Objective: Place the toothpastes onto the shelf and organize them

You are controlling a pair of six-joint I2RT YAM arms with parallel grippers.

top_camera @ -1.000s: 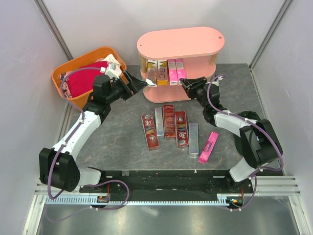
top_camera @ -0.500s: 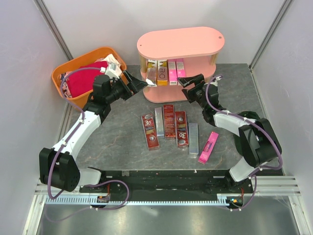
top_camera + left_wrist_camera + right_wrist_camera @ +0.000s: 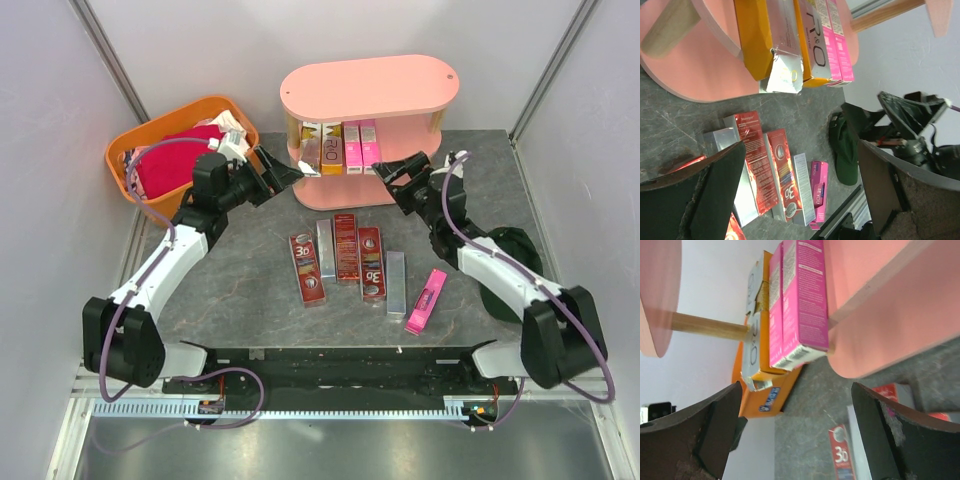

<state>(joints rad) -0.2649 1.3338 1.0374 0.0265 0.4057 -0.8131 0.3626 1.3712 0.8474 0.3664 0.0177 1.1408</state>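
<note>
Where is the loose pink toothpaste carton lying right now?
In the top view, the pink carton lies flat on the table, at the right end of the row, just right of a silver carton.

Pale grey walls [image 3: 200, 40] close in 3 sides, with 2 slanted metal posts [image 3: 110, 58] at the back corners. The dark grey, stone-patterned table [image 3: 250, 295] is evenly lit; a slotted rail [image 3: 330, 406] edges its near side.

White arms [image 3: 160, 272], black joints [image 3: 125, 345], purple cables [image 3: 443, 210]
</note>
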